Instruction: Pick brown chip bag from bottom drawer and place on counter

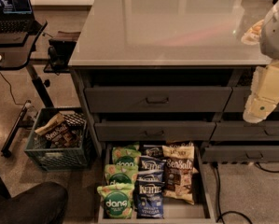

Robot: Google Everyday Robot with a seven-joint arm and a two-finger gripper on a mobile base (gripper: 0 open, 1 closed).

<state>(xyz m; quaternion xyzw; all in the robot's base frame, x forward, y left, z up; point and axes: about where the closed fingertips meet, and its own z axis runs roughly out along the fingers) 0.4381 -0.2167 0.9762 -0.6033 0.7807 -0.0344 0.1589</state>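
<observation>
You are looking down at the drawer [176,212], which is standing pulled out at the foot of the cabinet, with two closed drawer fronts stacked above it. The brown bag [178,172] is lying flat in the drawer's right-hand part, its "SeaSalt" lettering facing up and its top end pointing toward the cabinet. Blue bags [150,190] are filling the drawer's middle strip, touching the brown bag's left edge, and green bags [118,194] are lying in a row along the drawer's left side. A bare patch of the drawer floor is showing at its front edge, below the brown bag.

The gripper [258,110] is hanging above the drawer and to its right, well apart from the brown bag and in front of the closed fronts of the next cabinet column. It is open; nothing is showing in its grasp.

The counter [176,27] is stretching wide above the drawer, glossy and reflecting light. A green crate [59,158] is sitting on the floor just left of the drawer, holding a second bag [52,129]. A black desk [13,50] carrying a laptop [10,8] is standing farther up and left of the drawer. A cable [218,190] is trailing on the floor just right of the drawer.
</observation>
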